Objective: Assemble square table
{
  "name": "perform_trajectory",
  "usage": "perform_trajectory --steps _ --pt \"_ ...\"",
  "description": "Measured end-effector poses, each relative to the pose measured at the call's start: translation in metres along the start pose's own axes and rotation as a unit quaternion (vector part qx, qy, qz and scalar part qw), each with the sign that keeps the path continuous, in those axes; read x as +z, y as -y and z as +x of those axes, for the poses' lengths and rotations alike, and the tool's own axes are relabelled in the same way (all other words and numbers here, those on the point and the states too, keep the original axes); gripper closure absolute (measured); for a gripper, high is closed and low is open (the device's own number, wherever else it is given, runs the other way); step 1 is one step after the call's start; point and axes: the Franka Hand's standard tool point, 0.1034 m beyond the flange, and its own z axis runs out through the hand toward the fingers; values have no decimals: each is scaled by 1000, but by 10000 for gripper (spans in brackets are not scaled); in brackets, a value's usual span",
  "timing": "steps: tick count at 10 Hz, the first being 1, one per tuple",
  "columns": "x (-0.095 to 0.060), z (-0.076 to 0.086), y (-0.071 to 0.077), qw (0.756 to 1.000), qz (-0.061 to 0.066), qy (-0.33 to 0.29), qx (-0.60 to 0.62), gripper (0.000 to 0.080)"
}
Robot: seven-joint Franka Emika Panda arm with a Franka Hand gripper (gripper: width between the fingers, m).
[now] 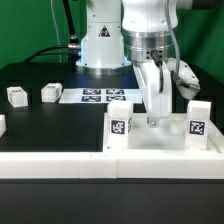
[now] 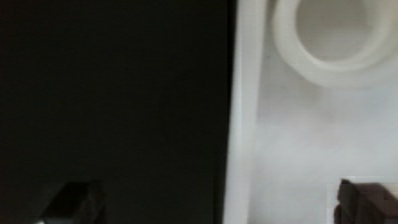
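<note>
The white square slab (image 1: 160,143) lies at the front of the exterior view's right, and two tagged white legs (image 1: 119,126) (image 1: 197,121) stand upright at its corners. Two more tagged legs (image 1: 16,95) (image 1: 50,92) lie loose on the black table at the left. My gripper (image 1: 155,118) points down, low over the slab between the two standing legs. In the wrist view the gripper (image 2: 219,205) is open and empty. One fingertip (image 2: 71,205) is over the black table and the other over the slab (image 2: 311,140), straddling its edge. A round corner socket (image 2: 338,45) shows ahead.
The marker board (image 1: 105,96) lies flat behind the slab, in front of the arm's base. The long white low wall (image 1: 60,162) runs along the front edge. A white piece (image 1: 2,123) shows at the exterior view's far left edge.
</note>
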Motion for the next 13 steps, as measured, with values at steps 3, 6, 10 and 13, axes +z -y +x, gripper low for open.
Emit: perform_trajectory --steps 3,6,10,13 --pt "10 4 4 999 49 -20 2 151" --pt "12 0 8 996 86 -37 -7 151" --pt "13 1 7 996 82 -36 -6 151" --pt "13 1 7 996 82 -36 -6 554"
